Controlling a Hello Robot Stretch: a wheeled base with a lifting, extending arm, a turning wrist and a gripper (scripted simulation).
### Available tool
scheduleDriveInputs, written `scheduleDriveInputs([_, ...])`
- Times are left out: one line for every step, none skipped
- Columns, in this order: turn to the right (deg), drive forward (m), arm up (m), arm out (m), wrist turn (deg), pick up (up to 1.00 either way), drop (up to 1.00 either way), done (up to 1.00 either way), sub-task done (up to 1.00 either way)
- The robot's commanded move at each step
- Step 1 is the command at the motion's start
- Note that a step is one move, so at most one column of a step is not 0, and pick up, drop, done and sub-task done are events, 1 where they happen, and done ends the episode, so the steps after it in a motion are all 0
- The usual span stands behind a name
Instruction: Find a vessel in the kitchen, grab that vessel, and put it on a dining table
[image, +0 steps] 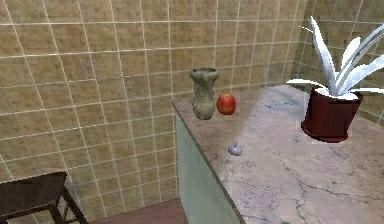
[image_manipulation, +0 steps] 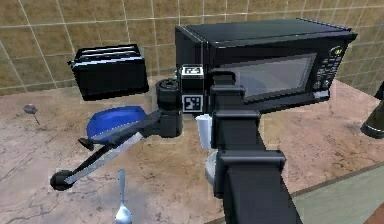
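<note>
Forward view: a marble-patterned counter (image: 290, 170) runs along a tan tiled wall. On it stand a grey-green ceramic vase (image: 204, 93) and, just beside it, a round red apple (image: 227, 104). Farther toward this view's right is a white-leaved plant in a dark red pot (image: 332, 113).

Arm side view: a black toaster (image_manipulation: 110, 70) and a black microwave oven (image_manipulation: 265, 55) stand at the back of the counter. In front of the toaster lies a rounded blue vessel (image_manipulation: 118, 122), possibly a bowl. The claw (image_manipulation: 125, 131) is right at it; whether the claw grips anything cannot be told. A metal spoon (image_manipulation: 122, 200) lies nearer the front edge.
</note>
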Motion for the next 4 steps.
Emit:
scheduleDriveInputs([0.0,0.00,0.00,0.00,45.0,0.00,0.00,0.00,0.00])
scheduleDriveInputs([0.0,0.00,0.00,0.00,45.0,0.00,0.00,0.00,0.00])
scheduleDriveInputs([0.0,0.00,0.00,0.00,24.0,0.00,0.00,0.00,0.00])
scheduleDriveInputs([0.0,0.00,-0.12,0.00,0.0,0.00,0.00,0.00,0.00])
